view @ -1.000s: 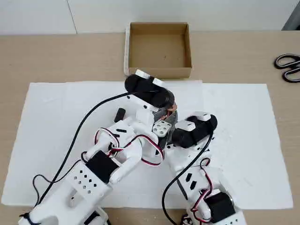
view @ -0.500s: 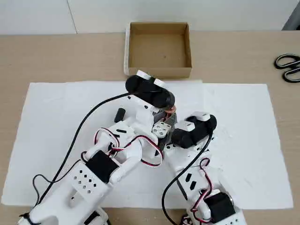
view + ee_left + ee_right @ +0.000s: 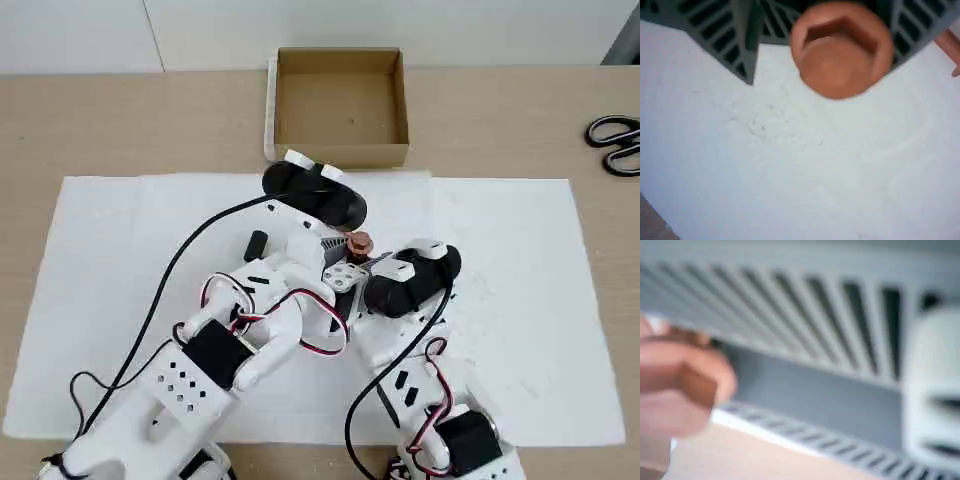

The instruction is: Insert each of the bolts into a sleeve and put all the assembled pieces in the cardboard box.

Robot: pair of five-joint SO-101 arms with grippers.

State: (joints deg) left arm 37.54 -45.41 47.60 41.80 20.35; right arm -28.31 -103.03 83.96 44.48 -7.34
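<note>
A copper-coloured round plastic piece with a hexagonal recess (image 3: 840, 55) sat clenched in the left gripper (image 3: 830, 45), whose dark grey ribbed fingers (image 3: 742, 37) pressed on either side of it in the left wrist view. Whether it was a bolt or a sleeve could not be told, since its lower part was hidden. In the high view it hung over the white paper sheet (image 3: 520, 300), near the open brown cardboard box (image 3: 340, 155), which stood on the tan wooden counter (image 3: 100, 120) touching the sheet's far edge. A second copper-coloured sliver (image 3: 951, 50) was cut off at the margin of the left wrist view. The right gripper (image 3: 372, 268) lay just beside the piece, but its own arm's black motor housing (image 3: 410, 280) covered most of it, and the right wrist view gave only smeared grey ribs and a copper blur, so I cannot tell whether it was released or clenched. A pair of black-handled scissors (image 3: 612, 143) lay well apart, cut off by the frame.
</note>
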